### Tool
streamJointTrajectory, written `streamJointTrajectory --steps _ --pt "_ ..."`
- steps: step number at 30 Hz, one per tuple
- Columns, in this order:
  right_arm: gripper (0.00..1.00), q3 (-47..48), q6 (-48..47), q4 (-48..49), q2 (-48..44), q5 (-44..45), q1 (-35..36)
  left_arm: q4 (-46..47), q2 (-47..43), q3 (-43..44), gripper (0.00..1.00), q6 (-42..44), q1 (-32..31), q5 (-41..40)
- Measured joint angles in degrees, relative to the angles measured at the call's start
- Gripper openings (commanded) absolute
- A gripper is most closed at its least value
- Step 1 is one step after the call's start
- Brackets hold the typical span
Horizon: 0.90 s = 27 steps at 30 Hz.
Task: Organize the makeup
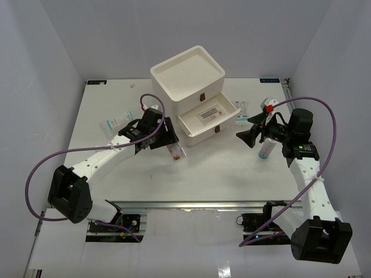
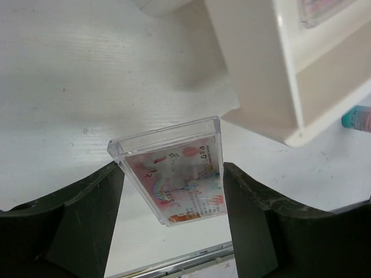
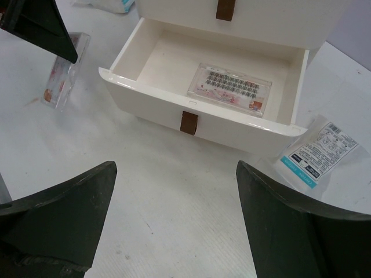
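one clear case lies in the open drawer; a second clear case hangs tilted beside the box, filling the wide-set jaws of the left gripper, seemingly pinched, its lower edge clear of the table. the right gripper hangs wide open and empty before the drawer; the white-and-blue bottle and packets are left outside. plain white table, pale grey walls
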Motion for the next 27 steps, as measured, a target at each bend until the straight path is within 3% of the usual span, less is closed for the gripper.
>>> streamJointTrajectory --steps 5,12,20,27 --pt "0.90 -0.1 0.1 0.0 0.0 0.0 -0.3 1.4 -2.6 1.8 0.00 8.4 -1.1 1.6" --pt "0.90 -0.2 0.1 0.0 0.0 0.0 -0.3 1.5 -0.9 12.1 0.00 19.3 -4.5 2.5" --pt "0.90 -0.2 0.1 0.1 0.0 0.0 -1.4 0.8 12.5 34.3 0.00 33.3 -10.8 -3.5" --pt "0.90 -0.2 0.1 0.1 0.0 0.0 -2.1 0.2 24.5 45.5 0.00 43.9 -14.5 -14.1"
